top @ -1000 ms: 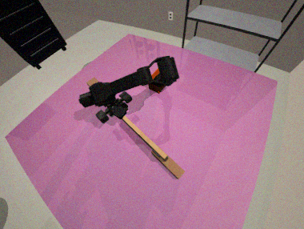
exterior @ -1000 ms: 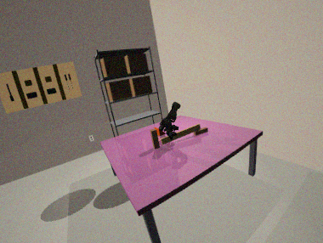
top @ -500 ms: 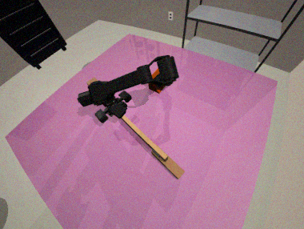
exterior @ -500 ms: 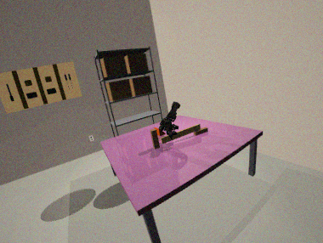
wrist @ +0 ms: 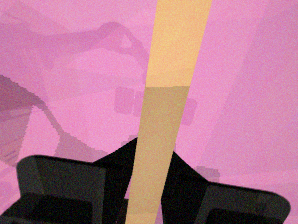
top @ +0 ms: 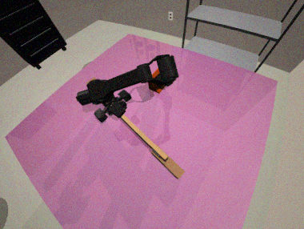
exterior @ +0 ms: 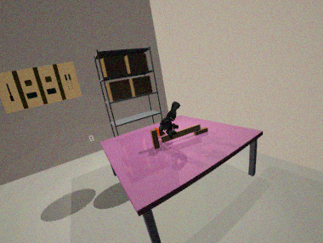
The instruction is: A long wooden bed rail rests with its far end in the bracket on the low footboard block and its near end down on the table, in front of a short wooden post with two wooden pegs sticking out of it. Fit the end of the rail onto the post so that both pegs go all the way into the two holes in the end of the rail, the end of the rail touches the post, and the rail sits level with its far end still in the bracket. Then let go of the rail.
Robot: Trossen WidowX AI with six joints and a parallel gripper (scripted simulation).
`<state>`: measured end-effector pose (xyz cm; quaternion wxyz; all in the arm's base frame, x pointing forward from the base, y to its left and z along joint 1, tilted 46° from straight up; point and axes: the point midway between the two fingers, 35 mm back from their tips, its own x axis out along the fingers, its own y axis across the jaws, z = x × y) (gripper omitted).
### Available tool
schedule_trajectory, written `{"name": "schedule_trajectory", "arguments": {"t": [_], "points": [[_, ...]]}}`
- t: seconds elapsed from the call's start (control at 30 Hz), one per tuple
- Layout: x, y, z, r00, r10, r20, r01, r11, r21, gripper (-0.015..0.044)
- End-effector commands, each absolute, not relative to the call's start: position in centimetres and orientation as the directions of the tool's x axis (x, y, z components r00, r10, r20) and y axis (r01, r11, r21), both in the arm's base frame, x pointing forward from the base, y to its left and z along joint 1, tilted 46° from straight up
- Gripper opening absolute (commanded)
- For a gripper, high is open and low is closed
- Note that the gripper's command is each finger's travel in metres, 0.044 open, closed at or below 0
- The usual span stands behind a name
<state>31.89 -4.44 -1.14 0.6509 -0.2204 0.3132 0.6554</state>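
Top view: camera set high above the pink table [top: 240, 120], tilted down at an angle, taking in nearly the whole tabletop, the arm [top: 128, 78], the rail [top: 146, 140], a strip of floor, a black cabinet [top: 30, 28] and a grey shelf unit [top: 236, 18] at the far edge. Exterior view: camera stood well off in the room, well above table height, facing a table corner [exterior: 142, 210] with two walls and the shelf unit [exterior: 102, 85] behind; arm [exterior: 170, 121] and rail [exterior: 183, 132] appeared small. Wrist view: camera mounted on the gripper [wrist: 150, 200], very close, looking along the rail [wrist: 165, 100] over the tabletop [wrist: 60, 75]. All three views shared the rail and the pink tabletop.
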Motion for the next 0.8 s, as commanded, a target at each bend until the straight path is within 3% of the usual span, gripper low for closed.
{"name": "schedule_trajectory", "arguments": {"t": [0.0, 0.77], "points": [[32.25, -5.11, -0.66, -0.033, 0.717, -0.696, -0.992, 0.059, 0.108, 0.0], [32.26, -5.77, -0.03, -0.033, 0.717, -0.696, -0.992, 0.059, 0.109, 0.0]]}}
